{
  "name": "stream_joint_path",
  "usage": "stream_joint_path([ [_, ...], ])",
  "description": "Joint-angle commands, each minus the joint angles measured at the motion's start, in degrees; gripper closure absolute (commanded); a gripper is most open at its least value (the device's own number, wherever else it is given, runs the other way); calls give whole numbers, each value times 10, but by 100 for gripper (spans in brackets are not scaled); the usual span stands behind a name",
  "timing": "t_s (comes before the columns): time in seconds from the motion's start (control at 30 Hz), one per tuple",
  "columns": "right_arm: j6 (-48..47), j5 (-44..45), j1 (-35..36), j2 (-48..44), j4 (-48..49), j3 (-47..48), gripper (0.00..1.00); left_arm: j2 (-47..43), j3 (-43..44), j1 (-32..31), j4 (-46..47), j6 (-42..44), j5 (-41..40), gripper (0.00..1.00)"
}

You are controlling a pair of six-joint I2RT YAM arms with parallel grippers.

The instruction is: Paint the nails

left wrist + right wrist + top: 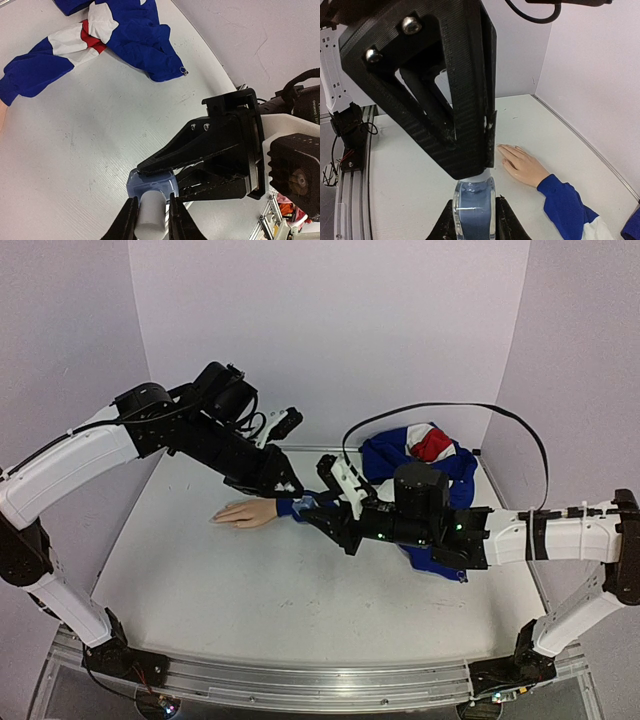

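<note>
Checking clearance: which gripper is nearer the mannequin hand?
Left, marginally: the left gripper pinches the bottle cap by the wrist of the mannequin hand; the right gripper holds the bottle from the sleeve side.

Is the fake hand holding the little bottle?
No, the fake hand lies open on the table; the bottle is in the right gripper.

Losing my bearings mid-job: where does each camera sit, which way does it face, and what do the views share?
Top external: above and behind the bases, looking down on the table; the left arm and right arm meet near the mannequin hand.
Left wrist: on the left arm, looking along the left fingers at the cap between them; the right fingers hold the bottle.
Right wrist: looking along the right fingers gripping the bottle; left fingers loom above.
Shared: the bottle, both wrist views.
</note>
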Motion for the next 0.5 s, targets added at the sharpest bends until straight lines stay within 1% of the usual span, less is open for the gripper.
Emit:
stream_joint_path([
  [0.0, -1, -5, -3, 1, 32, 30, 100, -13, 17, 2, 4, 8, -4, 80],
  [0.13, -1, -3, -3, 1, 32, 29, 100, -13, 16, 3, 4, 8, -5, 88],
  [0.23, -1, 2, -3, 1, 32, 27, 100, -13, 15, 3, 4, 9, -5, 99],
  [0.47, 0, 16, -3, -2, 55, 9, 100, -28, 19, 3, 4, 13, -22, 100],
])
